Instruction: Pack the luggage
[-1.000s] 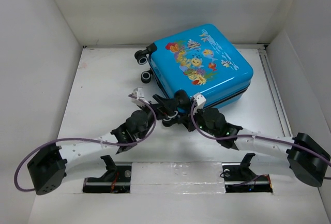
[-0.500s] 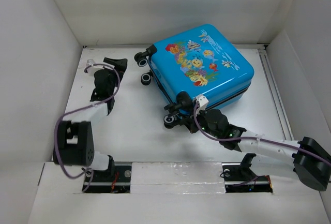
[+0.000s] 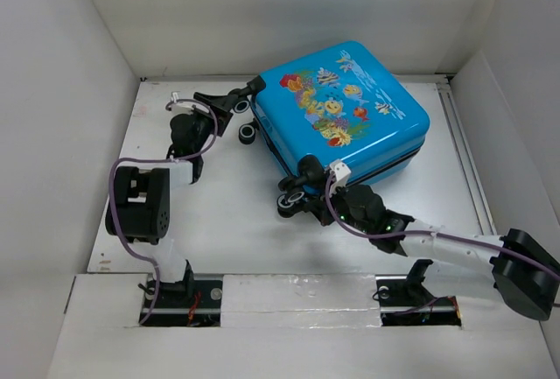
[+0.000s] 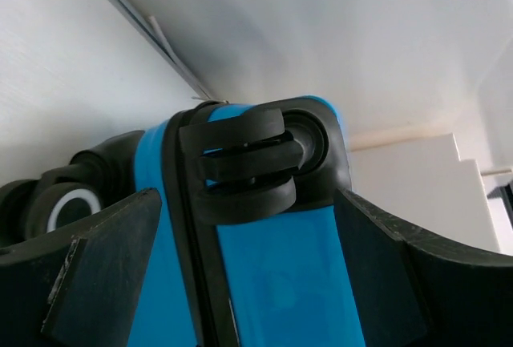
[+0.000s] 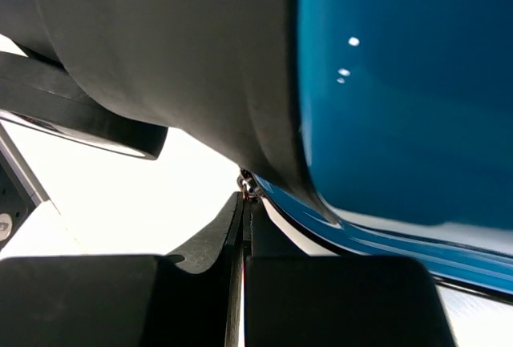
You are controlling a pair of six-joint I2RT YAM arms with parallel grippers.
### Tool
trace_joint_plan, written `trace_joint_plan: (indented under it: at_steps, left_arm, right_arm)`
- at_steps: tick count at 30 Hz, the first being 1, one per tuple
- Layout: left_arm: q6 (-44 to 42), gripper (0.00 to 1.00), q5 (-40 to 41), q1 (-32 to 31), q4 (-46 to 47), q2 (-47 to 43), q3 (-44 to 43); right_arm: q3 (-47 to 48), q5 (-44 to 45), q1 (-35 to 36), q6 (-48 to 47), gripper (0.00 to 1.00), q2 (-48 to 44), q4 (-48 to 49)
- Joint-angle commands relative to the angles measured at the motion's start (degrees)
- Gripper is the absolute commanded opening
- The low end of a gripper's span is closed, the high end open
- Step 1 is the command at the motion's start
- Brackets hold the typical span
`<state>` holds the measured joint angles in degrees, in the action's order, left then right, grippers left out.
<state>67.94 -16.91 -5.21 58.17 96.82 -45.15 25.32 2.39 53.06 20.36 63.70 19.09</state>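
Observation:
The luggage (image 3: 346, 108) is a bright blue suitcase lying shut at the back of the table, fish face up. My left gripper (image 3: 225, 99) is open at its far left corner; in the left wrist view its jaws (image 4: 248, 231) straddle the blue shell (image 4: 280, 283) just below a black wheel (image 4: 240, 163). My right gripper (image 3: 302, 193) is at the near left corner beside a wheel (image 3: 287, 207). In the right wrist view its fingers (image 5: 247, 203) are shut, with a small metal zipper pull (image 5: 251, 184) pinched at their tips against the shell (image 5: 401, 82).
White walls close in the table on the left, back and right. A second pair of wheels (image 3: 248, 132) sticks out on the suitcase's left side. A metal rail (image 3: 464, 160) runs along the right edge. Bare white tabletop (image 3: 219, 213) lies left of the suitcase.
My left arm has swung away from the suitcase's near corner, out to the far left, then in onto the far left wheel corner. My right gripper has stayed at the near corner.

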Motion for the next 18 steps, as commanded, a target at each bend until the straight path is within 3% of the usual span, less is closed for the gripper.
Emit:
trace_joint_plan:
  at_steps: [1,10,18]
  left_arm:
    - [0.88,0.82,-3.57,-0.68,5.99,1.79,-3.72]
    - [0.26,0.65,-4.10,-1.82,7.31,4.25,-5.65]
    - [-1.58,0.65,-4.10,-1.82,2.57,7.41,-11.89]
  right_arm:
    - [0.78,-5.65,1.35,0.65,0.00,0.54,6.92]
    - [0.78,-5.65,1.35,0.65,0.00,1.07,7.98]
    - [0.78,-6.17,1.35,0.65,0.00,1.07,7.98]
